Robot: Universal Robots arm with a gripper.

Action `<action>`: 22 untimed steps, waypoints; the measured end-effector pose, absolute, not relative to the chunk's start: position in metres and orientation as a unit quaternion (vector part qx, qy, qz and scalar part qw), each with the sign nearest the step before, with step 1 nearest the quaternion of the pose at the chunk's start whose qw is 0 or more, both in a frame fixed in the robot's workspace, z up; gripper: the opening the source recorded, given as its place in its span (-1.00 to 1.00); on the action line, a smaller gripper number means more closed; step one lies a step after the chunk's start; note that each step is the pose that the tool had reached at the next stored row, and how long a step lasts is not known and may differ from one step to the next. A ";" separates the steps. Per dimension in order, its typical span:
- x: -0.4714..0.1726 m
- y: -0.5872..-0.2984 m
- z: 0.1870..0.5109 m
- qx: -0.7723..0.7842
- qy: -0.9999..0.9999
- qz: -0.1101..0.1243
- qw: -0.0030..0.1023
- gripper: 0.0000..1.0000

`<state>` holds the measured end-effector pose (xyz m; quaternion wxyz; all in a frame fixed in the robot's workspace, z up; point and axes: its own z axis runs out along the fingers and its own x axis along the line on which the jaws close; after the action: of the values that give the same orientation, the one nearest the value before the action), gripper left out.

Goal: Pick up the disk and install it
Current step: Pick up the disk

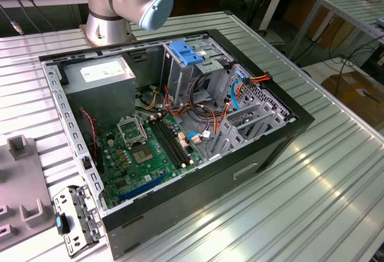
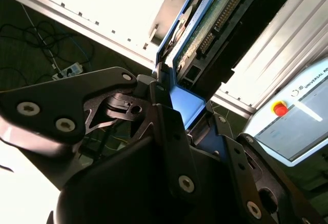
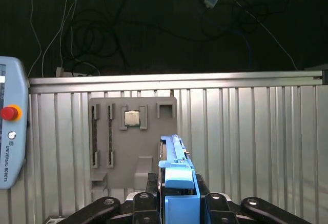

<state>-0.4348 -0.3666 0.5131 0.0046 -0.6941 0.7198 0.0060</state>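
In both wrist views my gripper (image 3: 177,196) (image 2: 180,108) is shut on the disk, with its black fingers (image 2: 169,131) clamped on either side of the blue carrier rails. In the first wrist view the disk (image 3: 177,162) appears edge-on, held in the air above the ribbed metal table (image 3: 256,142). The second wrist view looks along its green circuit-board face (image 2: 212,26), framed by a blue rail (image 2: 177,34). In the exterior view the open computer case (image 1: 282,136) lies on the table. Its grey drive cage (image 1: 180,76) carries a blue plastic part (image 1: 187,53) on top.
A grey fixture plate (image 3: 133,147) holding a small square chip (image 3: 132,117) lies on the table below the gripper. A teach pendant (image 3: 10,131) with a red button rests beside it. The arm's base (image 1: 108,16) stands behind the case. Inside lie a motherboard (image 1: 150,148) and loose cables (image 1: 210,118).
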 end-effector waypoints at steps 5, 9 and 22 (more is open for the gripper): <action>-0.431 -0.371 0.512 -0.694 0.720 0.006 0.004 -0.26; -0.426 -0.374 0.512 -0.694 0.720 0.006 0.004 -0.26; -0.398 -0.378 0.512 -0.694 0.720 0.006 0.004 -0.26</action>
<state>-0.3981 -0.3775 0.5116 0.0042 -0.6940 0.7199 0.0056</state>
